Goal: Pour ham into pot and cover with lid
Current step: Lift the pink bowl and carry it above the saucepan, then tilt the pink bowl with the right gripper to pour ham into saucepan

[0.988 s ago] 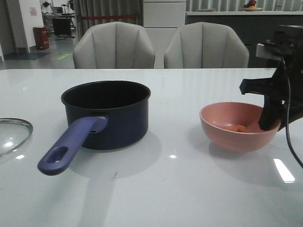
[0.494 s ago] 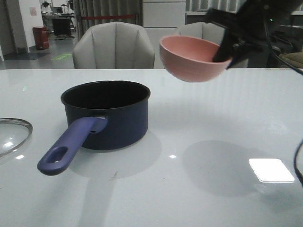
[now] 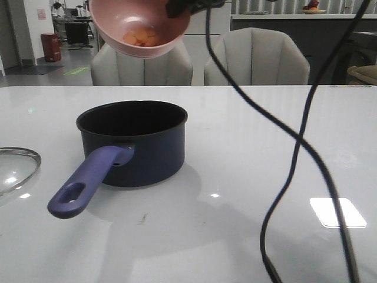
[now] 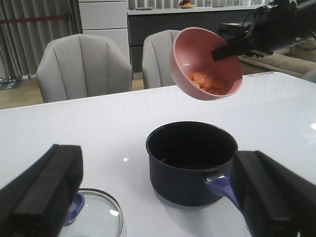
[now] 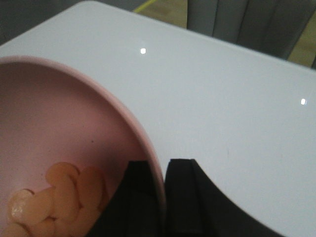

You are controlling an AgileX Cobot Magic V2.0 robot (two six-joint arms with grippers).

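The pink bowl (image 3: 140,23) hangs tilted high above the pot (image 3: 132,144), its mouth turned toward the front camera. The ham (image 3: 141,38) lies inside it as orange-yellow slices. My right gripper (image 5: 163,182) is shut on the bowl's rim (image 5: 148,143), one finger inside and one outside. The navy pot stands on the table, its inside black and its blue-purple handle (image 3: 88,181) pointing to the near left. The glass lid (image 3: 15,168) lies flat at the left edge. My left gripper (image 4: 157,170) is open and low, near the lid (image 4: 98,217), with nothing between its fingers.
Two grey chairs (image 3: 141,59) stand behind the table's far edge. A black cable (image 3: 294,159) from the right arm hangs in loops across the right side of the front view. The white tabletop (image 3: 247,177) is glossy and shows reflections.
The bowl went from resting on the table at the right, up and leftward in the right gripper, to high above the pot. It now tilts. Pot and lid stayed put.
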